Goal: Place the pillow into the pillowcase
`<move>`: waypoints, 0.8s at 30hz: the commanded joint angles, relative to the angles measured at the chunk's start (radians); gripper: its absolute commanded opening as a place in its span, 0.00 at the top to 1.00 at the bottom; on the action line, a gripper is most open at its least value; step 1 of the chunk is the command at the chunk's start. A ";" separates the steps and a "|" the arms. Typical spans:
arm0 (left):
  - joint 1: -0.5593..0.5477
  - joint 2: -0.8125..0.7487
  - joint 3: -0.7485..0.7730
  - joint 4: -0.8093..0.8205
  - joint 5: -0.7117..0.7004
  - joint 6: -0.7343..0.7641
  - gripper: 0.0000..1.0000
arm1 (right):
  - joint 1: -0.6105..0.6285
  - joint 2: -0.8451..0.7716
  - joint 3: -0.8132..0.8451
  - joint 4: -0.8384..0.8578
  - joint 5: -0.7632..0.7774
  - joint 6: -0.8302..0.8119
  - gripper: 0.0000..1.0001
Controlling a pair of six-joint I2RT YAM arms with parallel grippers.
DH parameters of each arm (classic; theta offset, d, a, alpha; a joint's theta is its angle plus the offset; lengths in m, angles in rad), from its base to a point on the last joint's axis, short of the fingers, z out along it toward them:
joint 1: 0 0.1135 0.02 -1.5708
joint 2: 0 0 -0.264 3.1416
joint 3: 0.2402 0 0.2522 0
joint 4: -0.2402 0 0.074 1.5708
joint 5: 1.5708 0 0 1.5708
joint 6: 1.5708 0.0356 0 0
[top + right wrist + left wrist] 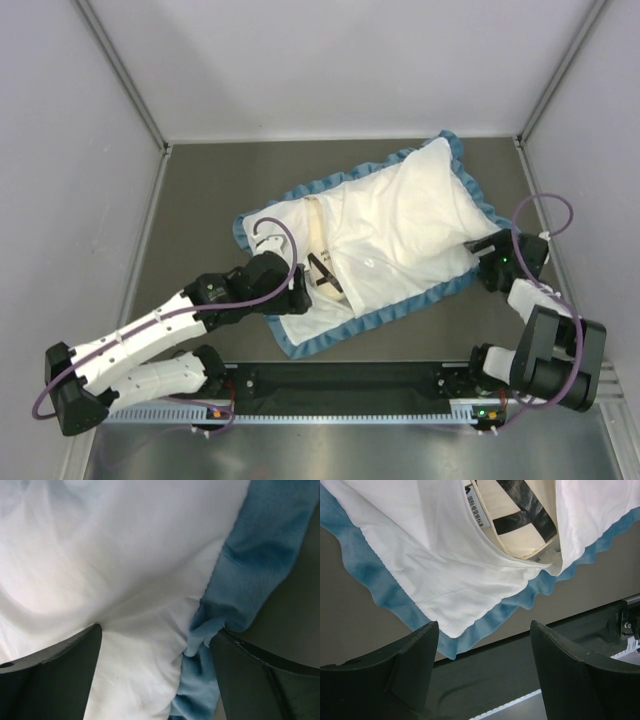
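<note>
Over pillowcase [445, 580]: left claw [484, 630], right claw [157, 630] wide open, gripping nothing.

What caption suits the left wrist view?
Open left claw facing the ruffled pillowcase, the pillow peeking from its opening.

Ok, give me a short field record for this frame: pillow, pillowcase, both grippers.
pillow: mostly covered by the case, cream end showing at the opening
pillowcase: lying on the table, white side up, blue ruffle around
left gripper: open, empty, near the opening
right gripper: open, straddling the case's right ruffled edge
</note>
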 commanded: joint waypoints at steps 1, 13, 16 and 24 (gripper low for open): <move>-0.006 -0.016 -0.011 0.042 -0.033 -0.020 0.22 | 0.058 0.096 -0.017 0.108 0.095 0.049 0.15; -0.249 0.153 -0.005 0.018 -0.137 0.012 0.09 | 0.143 0.000 0.121 -0.022 0.205 -0.006 1.00; -0.378 0.240 0.024 0.064 -0.177 0.093 0.05 | 0.143 -0.020 0.196 -0.127 0.202 -0.069 1.00; -0.440 0.594 0.153 -0.008 -0.307 0.161 0.01 | 0.140 -0.028 0.233 -0.142 0.121 -0.090 1.00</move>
